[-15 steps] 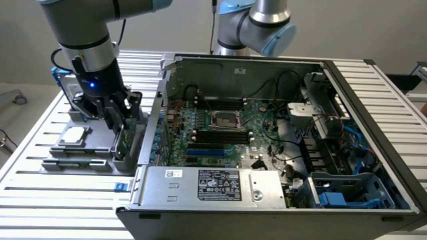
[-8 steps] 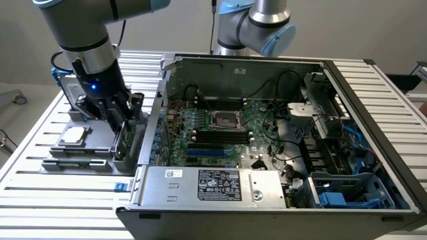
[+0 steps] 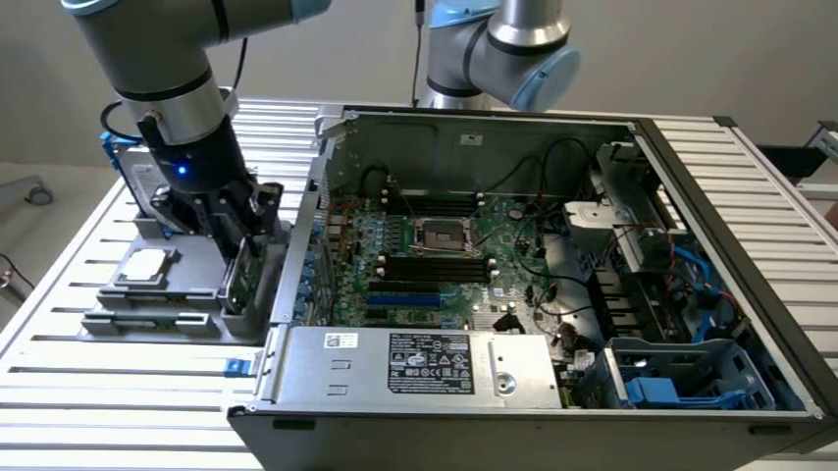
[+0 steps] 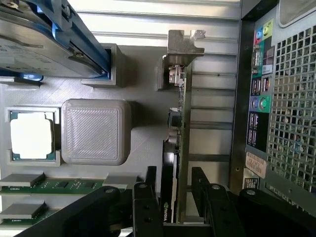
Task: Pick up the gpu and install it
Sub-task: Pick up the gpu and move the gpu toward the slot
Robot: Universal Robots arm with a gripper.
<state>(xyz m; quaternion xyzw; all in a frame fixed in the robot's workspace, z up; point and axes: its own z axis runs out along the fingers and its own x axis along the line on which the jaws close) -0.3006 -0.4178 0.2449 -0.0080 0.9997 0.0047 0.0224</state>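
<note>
1. End effector (image 3: 249,231) position: low over the grey parts tray (image 3: 144,319), on the exterior view's left of the open computer case (image 3: 629,128).
2. End effector state: the jaws stand part open and nothing is gripped. The two black fingers (image 4: 148,197) straddle the gpu (image 4: 181,133), one close to each face. No clamping contact can be made out on either side.
3. Position of the gpu: it stands on its long edge in a slot of the tray, directly between the fingers. The flat black cover faces one finger and the green circuit board faces the other. The silver end bracket (image 4: 183,47) sits at the end of the card farthest from the end effector, well beyond the fingertips.
4. Items on the black-cover side of the end effector, all in the tray:
   - a grey square block (image 4: 96,131), near the card;
   - a processor chip (image 4: 30,136), just beyond the block;
   - green memory sticks (image 4: 49,183), lying flat and nearest the finger on that side;
   - a hard drive in a blue frame (image 4: 44,39), farther off, level with the bracket end.
5. Items on the circuit-board side of the end effector: a strip of slatted metal surface (image 4: 212,64), then the rear port panel (image 4: 259,98) of the computer case.
6. Task status: the case lies open with its motherboard (image 3: 445,245) exposed. The gpu is seated in the tray, outside the case.
</note>
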